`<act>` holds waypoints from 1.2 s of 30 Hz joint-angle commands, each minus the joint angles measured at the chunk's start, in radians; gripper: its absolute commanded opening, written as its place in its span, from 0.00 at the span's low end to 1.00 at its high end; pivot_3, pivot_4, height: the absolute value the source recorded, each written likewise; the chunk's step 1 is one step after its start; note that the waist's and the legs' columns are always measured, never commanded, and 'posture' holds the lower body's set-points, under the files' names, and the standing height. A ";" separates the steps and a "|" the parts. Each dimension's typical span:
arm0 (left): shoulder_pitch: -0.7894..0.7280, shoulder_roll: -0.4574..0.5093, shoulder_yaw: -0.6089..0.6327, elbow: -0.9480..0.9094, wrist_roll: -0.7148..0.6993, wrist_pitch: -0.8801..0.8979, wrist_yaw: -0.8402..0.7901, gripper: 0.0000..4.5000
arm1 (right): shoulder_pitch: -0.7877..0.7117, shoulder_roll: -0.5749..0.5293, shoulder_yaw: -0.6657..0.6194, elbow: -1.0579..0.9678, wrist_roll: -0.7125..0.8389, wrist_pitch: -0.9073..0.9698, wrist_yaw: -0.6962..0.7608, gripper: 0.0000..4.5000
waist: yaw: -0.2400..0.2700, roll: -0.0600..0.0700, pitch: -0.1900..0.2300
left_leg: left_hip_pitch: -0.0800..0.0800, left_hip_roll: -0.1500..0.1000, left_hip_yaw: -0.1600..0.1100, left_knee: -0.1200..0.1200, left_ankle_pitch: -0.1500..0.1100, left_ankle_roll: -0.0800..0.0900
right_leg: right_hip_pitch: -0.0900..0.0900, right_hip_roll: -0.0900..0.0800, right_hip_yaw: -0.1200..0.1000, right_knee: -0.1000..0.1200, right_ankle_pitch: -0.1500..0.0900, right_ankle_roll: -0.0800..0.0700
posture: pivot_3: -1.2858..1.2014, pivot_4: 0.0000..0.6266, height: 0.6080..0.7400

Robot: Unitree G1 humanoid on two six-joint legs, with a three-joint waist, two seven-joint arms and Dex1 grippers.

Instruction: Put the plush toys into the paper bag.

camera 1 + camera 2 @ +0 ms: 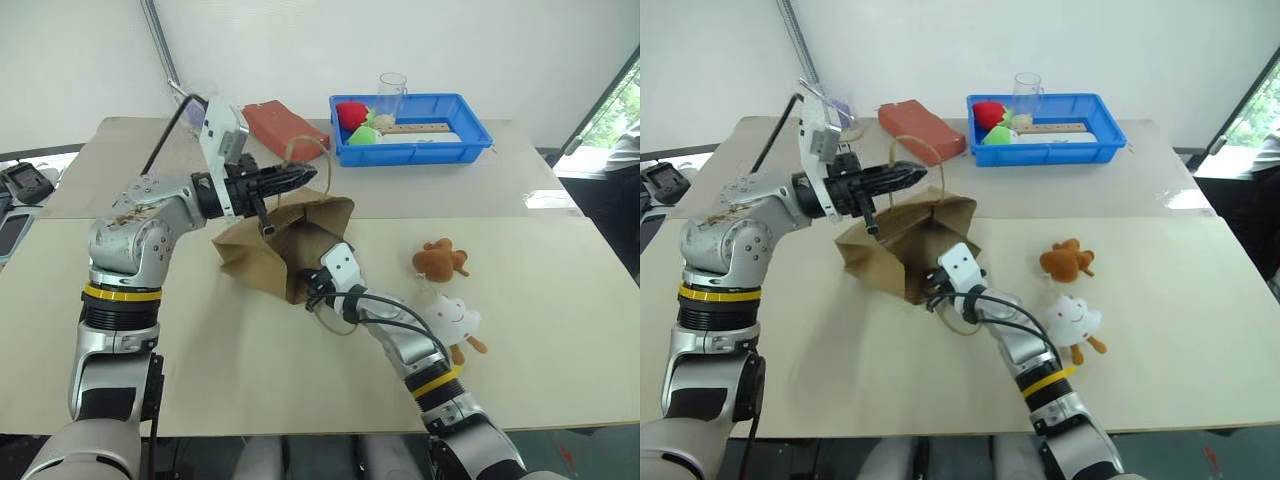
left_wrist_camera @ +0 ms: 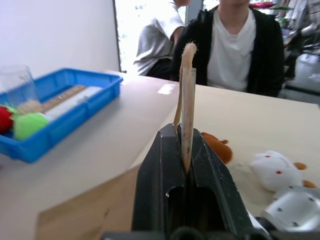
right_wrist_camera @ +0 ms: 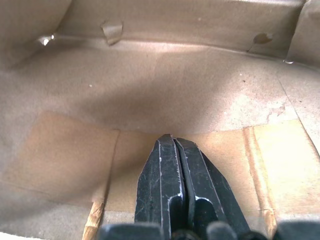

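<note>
Since both plush toys are outside the bag, the job has only just begun, I think. The bench (image 1: 560, 330) holds everything. The paper bag (image 1: 262, 252) lies on its side near the middle of the bench, with its mouth turned toward the robot.

The left tool (image 1: 300, 177) is above the bag, and its two black fingers are pressed together on one tan cord handle (image 1: 303, 152), holding the top edge of the bag up. The right tool (image 3: 172, 145) pokes into the mouth of the bag. Its fingers are squeezed together with nothing between them, right by the brown paper inside. It looks like the two tools are working to open the bag.

The white plush toy (image 1: 452, 318) lies on the bench to the right of the bag, and the orange-brown plush toy (image 1: 438, 259) sits just behind it, a little nearer the bag. Neither one is being held. Both must be picked up and dropped in, so nearly all the work is left.
</note>
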State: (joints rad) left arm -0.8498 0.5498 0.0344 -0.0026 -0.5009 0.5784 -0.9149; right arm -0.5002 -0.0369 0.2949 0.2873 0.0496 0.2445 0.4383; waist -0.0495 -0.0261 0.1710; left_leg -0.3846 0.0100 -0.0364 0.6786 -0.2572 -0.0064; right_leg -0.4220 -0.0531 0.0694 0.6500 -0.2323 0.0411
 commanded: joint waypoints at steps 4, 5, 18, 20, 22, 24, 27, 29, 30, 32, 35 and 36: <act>-0.053 0.001 -0.024 -0.093 0.113 -0.154 0.064 0.00 | 0.012 0.010 -0.001 0.072 -0.020 0.024 -0.001 0.01 | -0.002 -0.001 -0.001 | 0.001 0.000 0.000 0.000 0.000 0.000 | 0.000 0.000 0.000 0.000 0.000 0.000 | 0.52 0.24 1.00; -0.053 0.000 -0.029 -0.105 0.124 -0.167 0.069 0.00 | 0.010 0.011 -0.002 0.076 -0.021 0.023 0.001 0.01 | -0.003 -0.001 -0.001 | 0.001 0.001 0.001 0.000 0.000 0.000 | 0.001 0.000 0.000 0.000 0.000 -0.001 | 0.52 0.24 1.00; -0.026 0.004 -0.068 -0.175 0.236 -0.272 0.097 0.00 | -0.003 0.003 -0.008 0.099 -0.031 0.018 0.010 0.01 | -0.017 -0.001 -0.001 | 0.001 0.002 0.000 0.000 0.000 0.000 | 0.001 0.002 0.000 0.001 0.001 -0.001 | 0.52 0.24 1.00; 0.009 0.010 -0.071 -0.180 0.233 -0.265 0.086 0.00 | -0.008 0.004 -0.012 0.089 -0.029 0.017 0.009 0.01 | -0.018 -0.001 -0.001 | 0.001 0.002 0.000 0.000 0.000 0.000 | 0.001 0.002 0.000 0.001 0.001 -0.001 | 0.52 0.24 1.00; 0.055 0.018 -0.071 -0.189 0.224 -0.255 0.071 0.00 | -0.014 0.005 -0.016 0.064 -0.023 0.022 0.011 0.01 | -0.019 -0.001 -0.001 | 0.001 0.002 0.000 0.000 0.000 0.000 | 0.001 0.002 0.000 0.001 0.001 -0.001 | 0.52 0.24 1.00; 0.096 0.017 -0.068 -0.207 0.201 -0.227 0.063 0.00 | -0.019 0.006 -0.021 0.019 -0.009 0.038 0.020 0.01 | -0.019 0.000 -0.001 | 0.001 0.002 0.000 0.000 0.000 0.000 | 0.000 0.002 0.000 0.001 0.001 -0.001 | 0.52 0.24 1.00; 0.162 0.014 -0.085 -0.240 0.188 -0.222 0.044 0.00 | -0.018 -0.011 -0.033 -0.088 0.019 0.088 0.046 0.01 | -0.015 -0.001 -0.001 | -0.001 0.002 0.000 0.000 0.000 0.000 | -0.001 0.002 0.000 0.001 0.001 -0.001 | 0.52 0.24 1.00; 0.197 0.011 -0.100 -0.253 0.191 -0.231 0.034 0.00 | -0.014 -0.032 -0.038 -0.163 0.030 0.123 0.062 0.01 | -0.009 0.000 -0.001 | -0.003 0.002 -0.001 0.000 0.000 0.000 | -0.003 0.002 0.000 0.000 0.001 -0.001 | 0.52 0.24 1.00; 0.212 0.004 -0.103 -0.260 0.184 -0.226 0.035 0.00 | -0.010 -0.049 -0.040 -0.207 0.035 0.146 0.070 0.01 | -0.007 0.000 -0.001 | -0.004 0.002 -0.001 0.000 0.000 0.000 | -0.003 0.002 0.000 -0.001 0.001 -0.001 | 0.52 0.24 1.00; 0.234 -0.011 -0.108 -0.275 0.168 -0.210 0.038 0.00 | 0.007 -0.095 -0.042 -0.315 0.048 0.207 0.101 0.01 | -0.002 0.000 -0.001 | -0.005 0.001 -0.001 0.000 0.000 0.000 | -0.004 0.001 0.000 -0.001 0.001 -0.001 | 0.52 0.24 1.00; 0.252 -0.022 -0.109 -0.288 0.140 -0.184 0.032 0.00 | 0.045 -0.198 -0.055 -0.500 0.075 0.315 0.160 0.07 | 0.006 0.000 -0.001 | -0.005 0.001 -0.001 0.000 0.000 0.000 | -0.004 0.001 0.000 -0.002 0.001 -0.001 | 0.52 0.24 1.00; 0.255 -0.024 -0.108 -0.290 0.131 -0.176 0.031 0.00 | 0.057 -0.231 -0.069 -0.558 0.093 0.353 0.175 0.14 | 0.008 -0.001 -0.001 | -0.005 0.001 -0.001 0.000 0.000 0.000 | -0.003 0.001 -0.001 -0.002 0.001 -0.001 | 0.52 0.24 1.00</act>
State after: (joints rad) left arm -0.5878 0.5283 -0.0867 -0.2500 -0.3398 0.3946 -0.8807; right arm -0.4516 -0.2421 0.2591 -0.1563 0.1047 0.5413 0.5844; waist -0.0416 -0.0266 0.1701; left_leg -0.3899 0.0109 -0.0371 0.6785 -0.2572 -0.0064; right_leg -0.4252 -0.0525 0.0685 0.6479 -0.2317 0.0405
